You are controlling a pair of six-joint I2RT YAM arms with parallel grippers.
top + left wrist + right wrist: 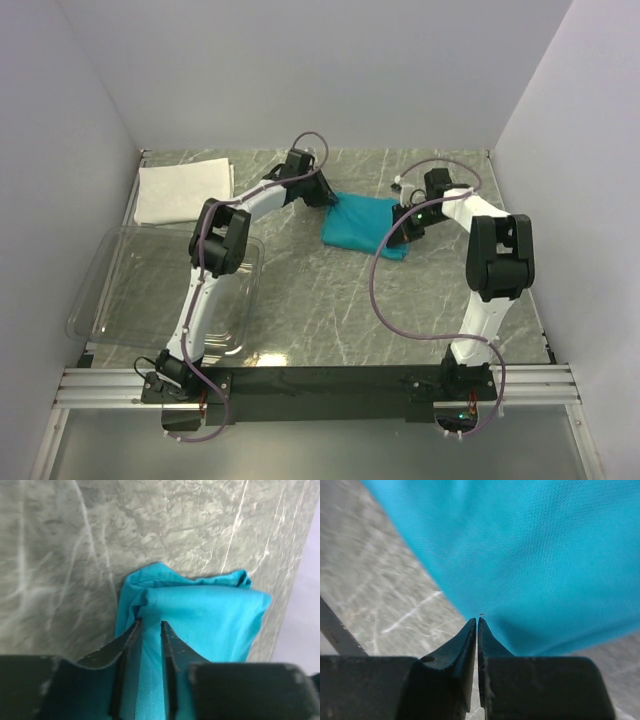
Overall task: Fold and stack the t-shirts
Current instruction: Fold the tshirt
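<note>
The teal-blue t-shirt lies folded into a rough rectangle at the table's middle back. My left gripper is at its left edge. In the left wrist view its jaws are slightly open over the teal shirt, with cloth filling the narrow gap. My right gripper is at the shirt's right edge. In the right wrist view its jaws are shut together, with the edge of the teal cloth meeting their tips. The white t-shirt lies as a folded rectangle at the back left.
A clear plastic bin stands at the left, under my left arm. Grey walls close in the table on the left, back and right. The marbled tabletop runs from the shirt to the front rail.
</note>
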